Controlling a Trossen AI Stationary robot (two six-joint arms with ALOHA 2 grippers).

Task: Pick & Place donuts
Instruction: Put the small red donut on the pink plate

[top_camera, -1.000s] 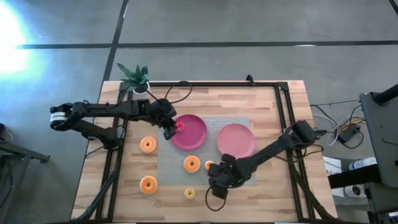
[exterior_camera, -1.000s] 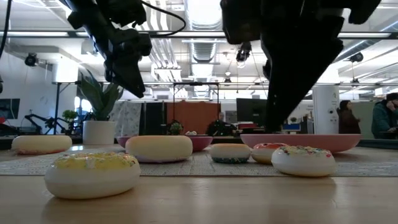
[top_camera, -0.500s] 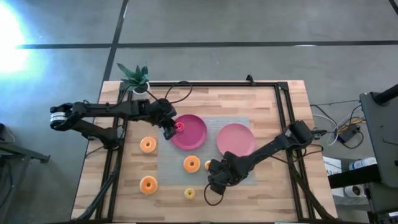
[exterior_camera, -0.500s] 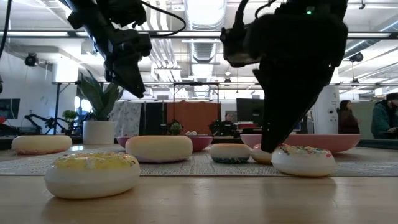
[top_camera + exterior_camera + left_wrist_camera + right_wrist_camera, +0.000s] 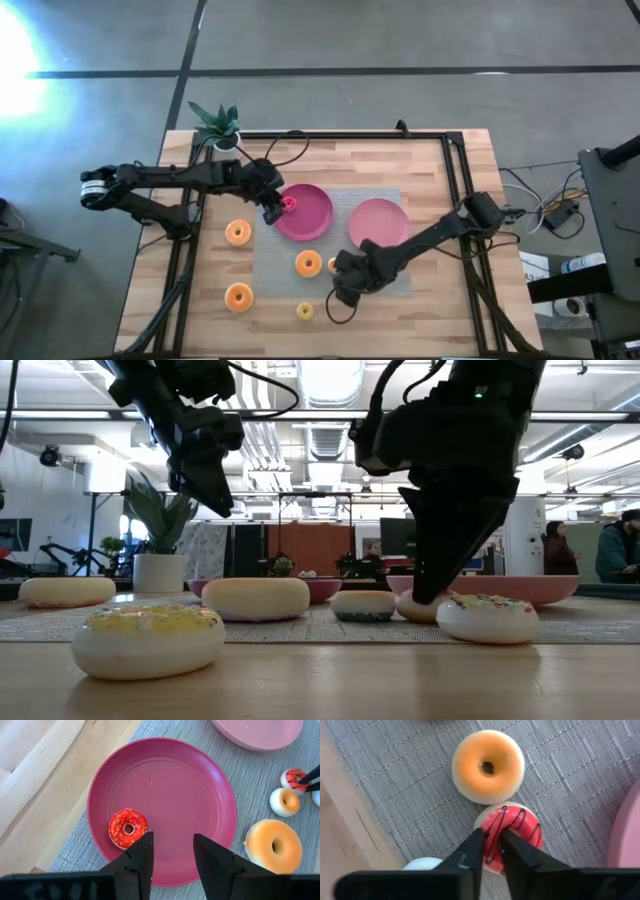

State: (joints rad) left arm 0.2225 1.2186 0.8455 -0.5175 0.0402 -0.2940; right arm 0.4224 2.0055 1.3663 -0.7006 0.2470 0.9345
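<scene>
1. A small red donut with dark stripes point(image 5: 512, 827) lies on the grey woven mat point(image 5: 580, 780), and the right gripper point(image 5: 492, 851) is down on it. Its two dark fingers stand narrow, close together, and they pinch the rim of this donut on the side near the wrist.
2. Just beyond the fingertips, touching or almost touching the red striped donut, there is a small orange donut point(image 5: 488, 766) with a cream underside. It lies flat on the mat.
3. Beside the right fingers, at the border of mat and wood, a part of a white donut point(image 5: 422, 864) shows.
4. In the high view the right gripper point(image 5: 338, 272) is at the front part of the mat, and a larger orange donut point(image 5: 308, 264) lies near it toward the left arm.
5. The lighter pink plate point(image 5: 379, 224) is behind the right gripper, close to the arm.
6. The left gripper point(image 5: 172, 851) hangs above the near rim of the darker pink plate point(image 5: 190, 780). Its fingers stand apart with a clear gap, and nothing is between them.
7. A small red donut with sprinkles point(image 5: 128, 827) lies flat in this plate, just in front of one left finger.
8. On the bare wooden table point(image 5: 440, 160), outside the mat on the left arm's side, lie two more orange donuts point(image 5: 238, 233), and a small yellow donut point(image 5: 304, 311) is near the front edge.
9. A potted plant point(image 5: 218, 124) stands at the far corner behind the left arm.
</scene>
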